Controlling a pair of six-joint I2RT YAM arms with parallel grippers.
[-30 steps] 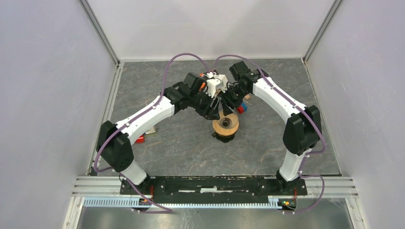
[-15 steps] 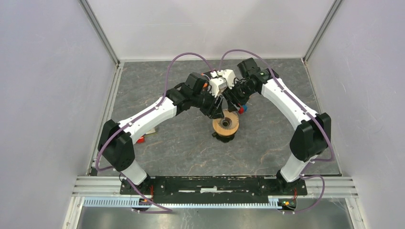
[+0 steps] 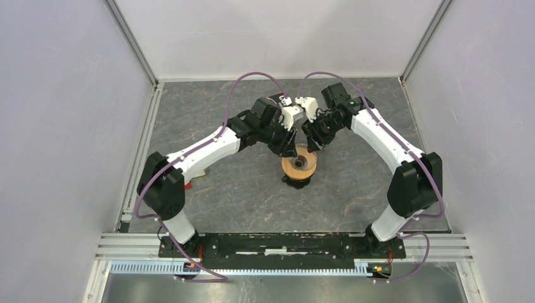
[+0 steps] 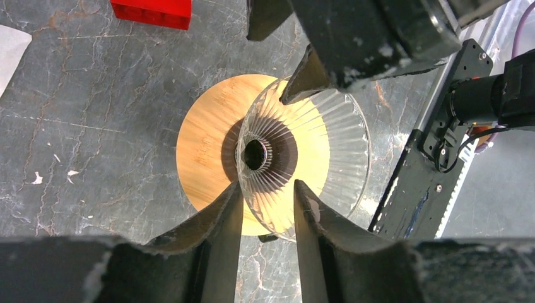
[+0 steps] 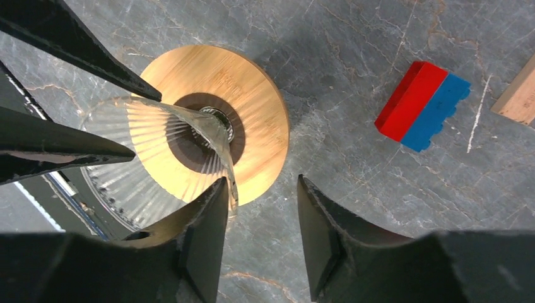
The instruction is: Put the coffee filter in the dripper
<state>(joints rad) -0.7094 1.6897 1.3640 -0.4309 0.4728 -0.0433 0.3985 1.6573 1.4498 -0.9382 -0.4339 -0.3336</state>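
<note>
The dripper (image 3: 299, 165) was stood upright, mouth up, axis vertical. The left gripper (image 4: 268, 186) was held part-open astride its rim at 11 o'clock, clamping nothing. The right gripper (image 5: 262, 180) was parted and empty at 1 o'clock. Only a white corner, seemingly of the coffee filter (image 4: 9, 53), was seen, well apart.

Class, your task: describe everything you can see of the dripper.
The dripper is a clear, ribbed funnel, glass-like, seated in a round wooden collar with a dark ring and centre hole. It stands on the grey marbled table between the arms, apparently upright, with nothing inside. The left gripper is open, its fingers straddling one side of the rim. The right gripper hangs open at the opposite side, one finger at the rim.
</note>
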